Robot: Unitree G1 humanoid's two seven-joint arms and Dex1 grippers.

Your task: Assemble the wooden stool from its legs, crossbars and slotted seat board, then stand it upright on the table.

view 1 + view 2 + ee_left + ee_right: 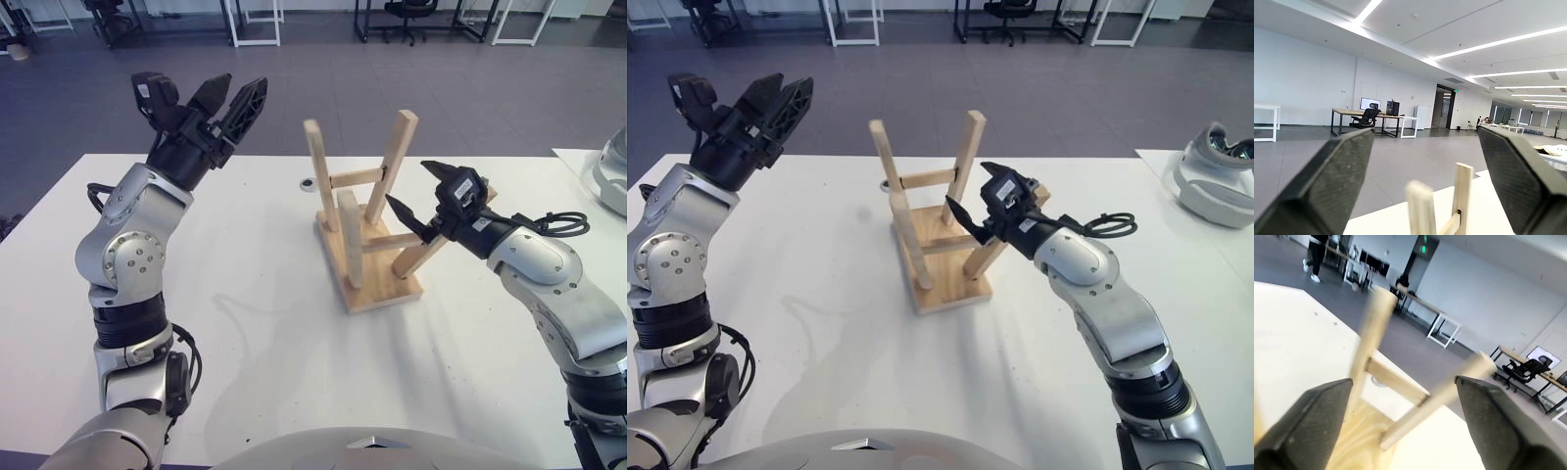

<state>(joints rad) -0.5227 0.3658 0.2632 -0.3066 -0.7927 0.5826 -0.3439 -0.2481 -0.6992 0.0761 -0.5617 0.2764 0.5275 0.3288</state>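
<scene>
The wooden stool (364,220) lies upside down on the white table (245,323), its seat board (377,286) flat and its legs pointing up. One leg (422,257) on the right side leans outward. A crossbar (355,178) joins the two far legs. My right gripper (411,191) is open at the stool's right side, close to the leaning leg (1444,391) and a crossbar (1396,382); I cannot tell whether it touches them. My left gripper (243,88) is open and held high off to the stool's left, holding nothing; leg tops (1462,196) show far ahead of it.
A small round fitting (308,183) sits in the table behind the stool. A white headset (1215,176) rests on a separate table at the far right. A black cable (558,225) loops over my right forearm. Bare tabletop lies in front of the stool and to its left.
</scene>
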